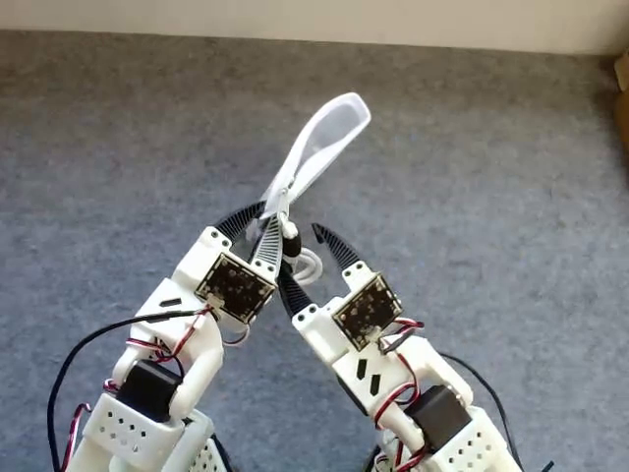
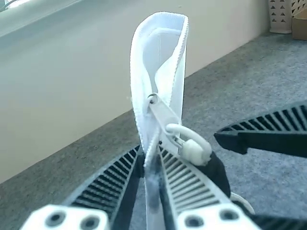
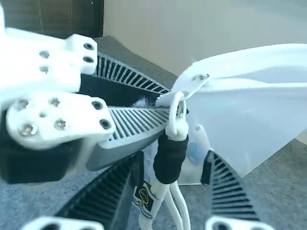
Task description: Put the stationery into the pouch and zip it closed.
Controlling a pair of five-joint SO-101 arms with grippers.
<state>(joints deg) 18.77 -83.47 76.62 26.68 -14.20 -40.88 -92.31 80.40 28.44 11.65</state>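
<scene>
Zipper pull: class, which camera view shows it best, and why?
Left wrist view: the zipper pull sits central and close on the pouch edge. Right wrist view shows it side-on, beside the left tool. High view shows it small and distant.

On my feed the counter [image 1: 108,138] is covered in grey, short-pile felt, evenly lit with soft daylight. A pale cream wall [image 1: 295,18] runs along its far side. At the counter's right edge I can see a slice of something brown [image 1: 622,93]. The left wrist view gives me a bright strip [image 2: 19,4] bordering the wall, a white bin with triangular cut-outs [image 2: 279,14], and a cardboard box [image 2: 300,24] just beside it. The right wrist view catches dark wood panelling [image 3: 53,17] next to the cream wall.
</scene>
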